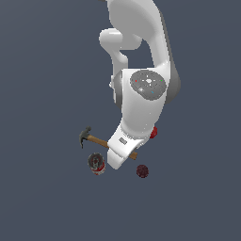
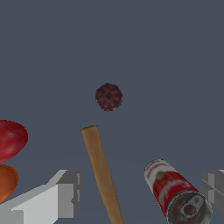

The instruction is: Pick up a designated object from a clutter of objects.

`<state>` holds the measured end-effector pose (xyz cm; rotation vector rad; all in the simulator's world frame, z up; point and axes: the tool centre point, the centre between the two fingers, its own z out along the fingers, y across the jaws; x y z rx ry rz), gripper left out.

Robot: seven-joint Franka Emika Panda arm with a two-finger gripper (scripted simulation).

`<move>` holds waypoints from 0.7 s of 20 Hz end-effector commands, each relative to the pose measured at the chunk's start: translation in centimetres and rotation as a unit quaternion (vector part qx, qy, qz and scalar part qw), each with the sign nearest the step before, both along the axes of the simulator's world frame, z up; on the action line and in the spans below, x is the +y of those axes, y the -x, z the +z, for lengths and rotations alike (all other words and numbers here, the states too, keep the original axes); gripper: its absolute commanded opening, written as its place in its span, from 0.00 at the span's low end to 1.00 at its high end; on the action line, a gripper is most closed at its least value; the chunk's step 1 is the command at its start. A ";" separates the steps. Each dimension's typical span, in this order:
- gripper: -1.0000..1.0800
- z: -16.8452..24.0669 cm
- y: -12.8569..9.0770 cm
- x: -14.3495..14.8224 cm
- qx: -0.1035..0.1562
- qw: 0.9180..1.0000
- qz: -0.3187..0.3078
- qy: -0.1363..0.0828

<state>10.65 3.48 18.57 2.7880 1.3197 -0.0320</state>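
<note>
Ahead of our wide-open gripper [image 2: 140, 192] we note the dark maroon ball [image 2: 109, 97]: dull, mottled, untouched.

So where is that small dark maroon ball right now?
In the exterior view the small dark maroon ball lies alone on the floor, right of the red-labelled can, just past the wooden hammer handle's end.

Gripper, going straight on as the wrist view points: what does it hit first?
Probably the wooden hammer handle, which runs between the open fingers. The red-labelled can lies close beside it. The dark maroon mottled ball sits off that line; depth unclear.
</note>
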 end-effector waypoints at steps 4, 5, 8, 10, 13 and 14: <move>0.96 -3.5 -1.3 2.1 0.005 0.996 0.091 -0.007; 0.96 -4.1 -1.5 2.5 0.006 0.994 0.108 -0.008; 0.96 -5.9 -2.0 3.6 0.008 0.988 0.153 -0.013; 0.96 -7.0 -2.3 4.2 0.009 0.984 0.179 -0.016; 0.96 -8.3 -2.6 5.1 0.010 0.977 0.211 -0.020; 0.96 -8.7 -2.6 5.3 0.010 0.975 0.220 -0.021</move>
